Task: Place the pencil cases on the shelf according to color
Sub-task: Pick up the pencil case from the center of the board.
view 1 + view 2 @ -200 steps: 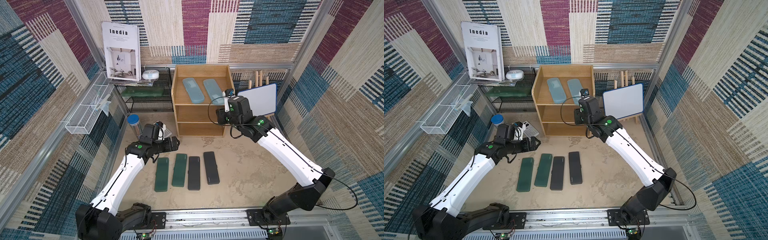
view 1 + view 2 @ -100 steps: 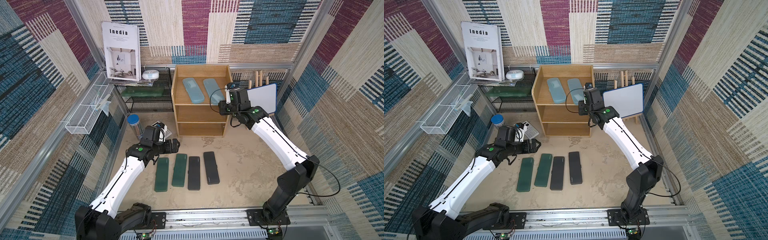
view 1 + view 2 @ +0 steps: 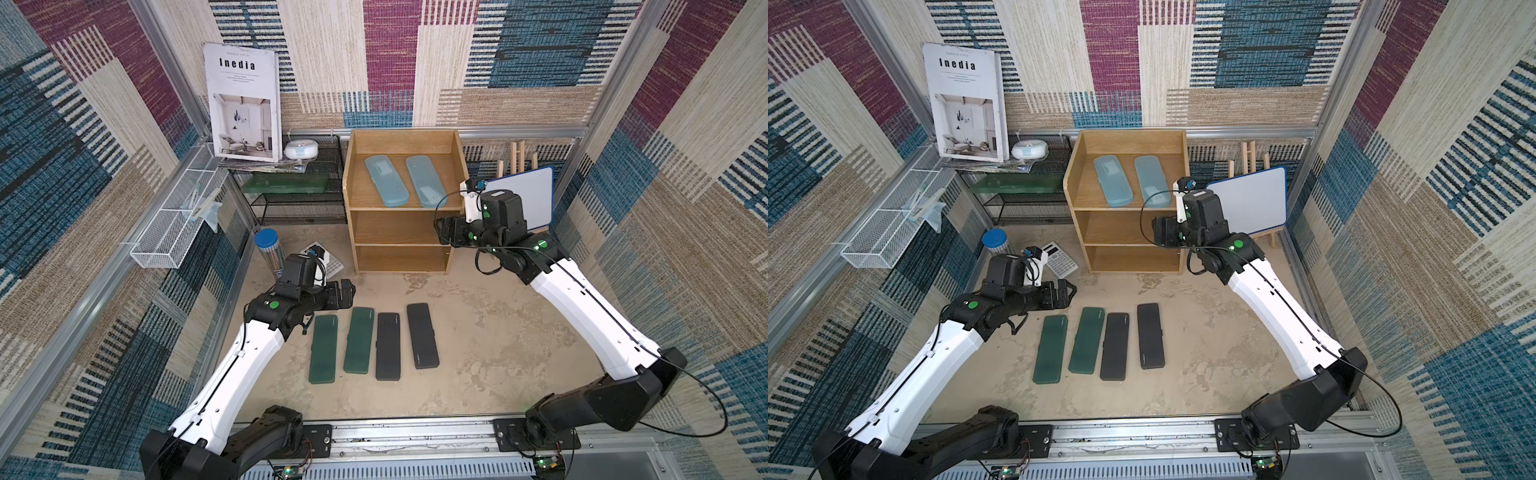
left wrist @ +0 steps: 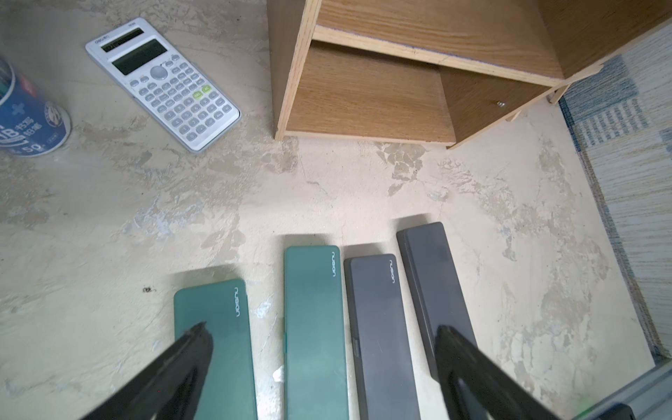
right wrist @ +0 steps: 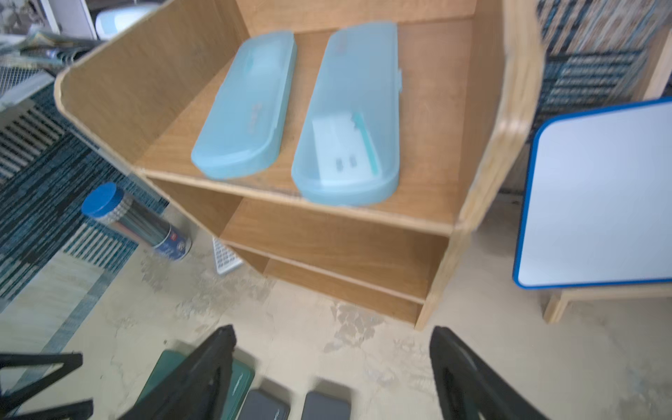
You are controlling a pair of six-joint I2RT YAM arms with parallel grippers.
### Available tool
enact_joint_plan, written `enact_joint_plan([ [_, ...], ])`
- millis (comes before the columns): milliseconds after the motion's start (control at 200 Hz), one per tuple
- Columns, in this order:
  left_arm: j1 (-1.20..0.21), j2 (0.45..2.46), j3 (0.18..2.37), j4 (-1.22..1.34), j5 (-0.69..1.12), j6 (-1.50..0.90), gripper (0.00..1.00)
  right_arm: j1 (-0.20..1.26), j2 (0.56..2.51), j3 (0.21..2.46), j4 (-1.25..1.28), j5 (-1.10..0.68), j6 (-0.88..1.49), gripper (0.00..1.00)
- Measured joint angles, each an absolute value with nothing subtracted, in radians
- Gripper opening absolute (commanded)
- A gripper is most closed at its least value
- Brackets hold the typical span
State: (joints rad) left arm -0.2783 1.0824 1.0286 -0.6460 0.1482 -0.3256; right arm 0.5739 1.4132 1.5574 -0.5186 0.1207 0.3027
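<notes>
On the desk (image 3: 478,353) we see green cases (image 3: 323,349) and black cases (image 3: 387,347) in a row; blue cases (image 3: 385,180) top the shelf (image 3: 395,226). Left fingers (image 4: 182,363) and right fingers (image 5: 218,349) stand apart.

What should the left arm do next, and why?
Probably lower the left gripper onto a dark green case and close: its jaws hang open near it, both light blue cases already lie atop the shelf, and its lower tiers look empty.
</notes>
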Motion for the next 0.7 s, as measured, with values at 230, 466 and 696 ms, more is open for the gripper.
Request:
enact_joint_plan([
  [230, -0.278, 1.002, 0.917, -0.697, 0.127, -0.356, 1.0, 0.715, 1.238, 1.262, -0.493, 0.169, 0.419, 0.99],
  [466, -0.278, 0.989, 0.91, -0.716, 0.102, -0.366, 1.0, 0.818, 1.205, 0.989, -0.488, 0.182, 0.589, 0.99],
  [696, -0.277, 0.976, 0.909, -0.722, 0.076, -0.375, 1.0, 0.888, 1.272, 0.839, -0.443, 0.15, 0.712, 0.99],
])
